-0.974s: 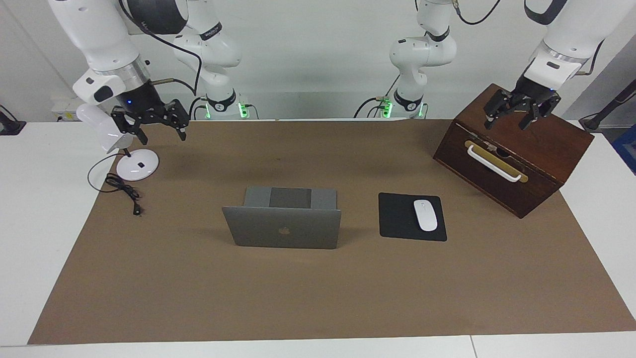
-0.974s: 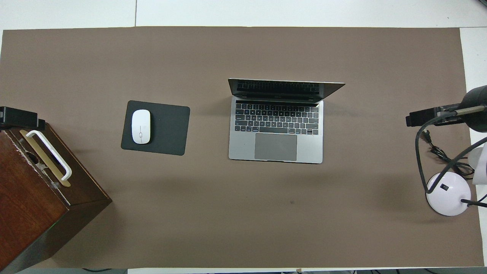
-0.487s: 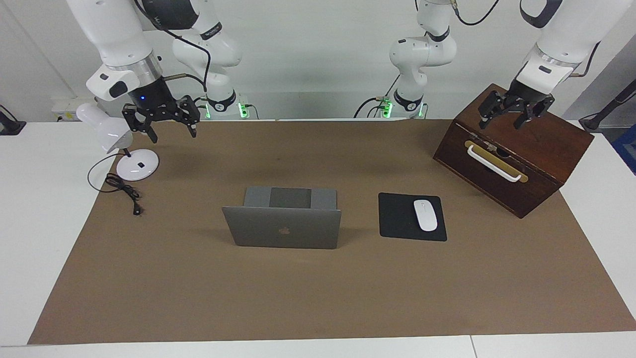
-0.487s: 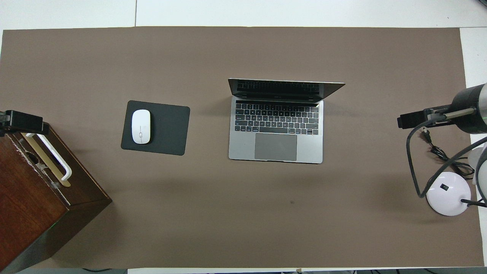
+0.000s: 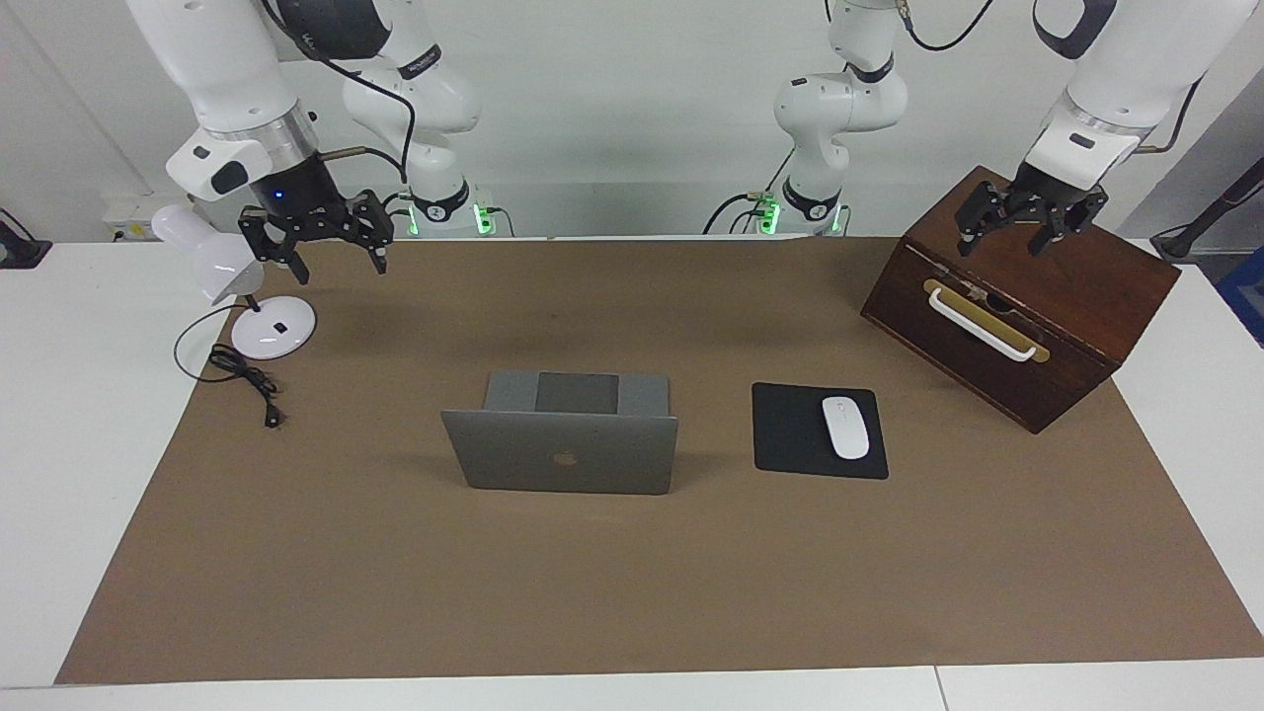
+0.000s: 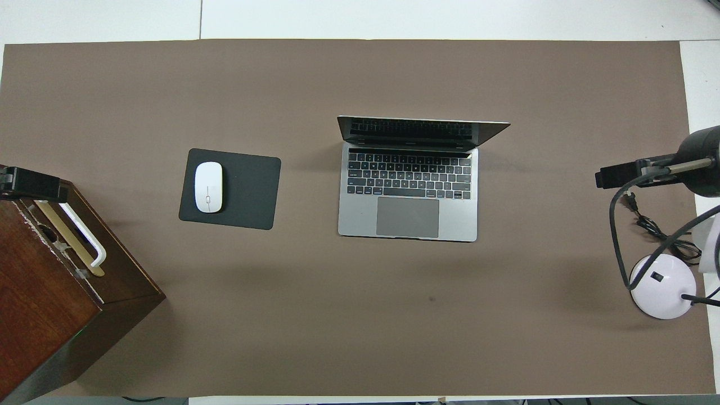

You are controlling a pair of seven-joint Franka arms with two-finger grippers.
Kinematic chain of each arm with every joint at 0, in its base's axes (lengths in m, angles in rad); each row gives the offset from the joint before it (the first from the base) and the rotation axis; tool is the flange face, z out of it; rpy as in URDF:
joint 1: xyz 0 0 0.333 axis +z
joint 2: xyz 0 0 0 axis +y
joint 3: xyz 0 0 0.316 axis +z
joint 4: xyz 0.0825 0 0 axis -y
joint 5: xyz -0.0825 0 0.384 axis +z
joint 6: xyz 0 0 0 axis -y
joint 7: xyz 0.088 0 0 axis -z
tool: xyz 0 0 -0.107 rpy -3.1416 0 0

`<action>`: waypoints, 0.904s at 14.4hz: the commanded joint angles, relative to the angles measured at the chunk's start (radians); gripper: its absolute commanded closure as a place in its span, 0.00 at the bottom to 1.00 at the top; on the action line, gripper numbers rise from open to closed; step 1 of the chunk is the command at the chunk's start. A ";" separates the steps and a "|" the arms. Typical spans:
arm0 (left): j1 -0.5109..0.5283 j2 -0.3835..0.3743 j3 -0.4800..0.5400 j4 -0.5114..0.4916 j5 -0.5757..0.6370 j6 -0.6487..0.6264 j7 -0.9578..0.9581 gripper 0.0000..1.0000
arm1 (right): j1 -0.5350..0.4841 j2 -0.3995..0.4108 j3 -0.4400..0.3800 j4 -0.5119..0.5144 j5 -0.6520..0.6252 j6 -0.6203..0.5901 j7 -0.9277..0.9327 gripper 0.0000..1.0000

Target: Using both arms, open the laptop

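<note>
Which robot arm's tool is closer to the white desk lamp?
The right tool, open, hangs just beside the desk lamp. The left tool, open, is over the wooden box at the table's other end.

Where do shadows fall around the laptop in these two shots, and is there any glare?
Facing view: a soft shadow lies on the mat by the laptop toward the right arm's end, the lid matte, no glare. Overhead view: faint shadows spread from both ends of the screen; the lamp base looks bright, without a hard hotspot.

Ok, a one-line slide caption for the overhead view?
Open laptop at mid-table beside a mouse on its pad; wooden box and desk lamp at the ends.
</note>
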 commanded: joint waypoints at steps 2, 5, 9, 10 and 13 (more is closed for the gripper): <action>-0.001 -0.003 -0.001 -0.006 0.022 0.000 0.013 0.00 | -0.015 -0.017 0.005 -0.031 -0.006 0.022 -0.031 0.00; -0.004 -0.003 -0.001 -0.008 0.020 0.005 -0.013 0.00 | -0.021 -0.017 0.005 -0.043 -0.008 0.024 -0.031 0.00; -0.007 -0.003 -0.002 -0.011 0.020 0.007 -0.041 0.00 | -0.031 -0.017 0.005 -0.061 -0.008 0.052 -0.041 0.00; -0.008 -0.003 -0.002 -0.011 0.020 0.007 -0.042 0.00 | -0.031 -0.017 0.005 -0.061 -0.008 0.052 -0.041 0.00; -0.007 -0.005 -0.004 -0.011 0.019 0.007 -0.042 0.00 | -0.031 -0.019 0.005 -0.069 -0.008 0.052 -0.039 0.00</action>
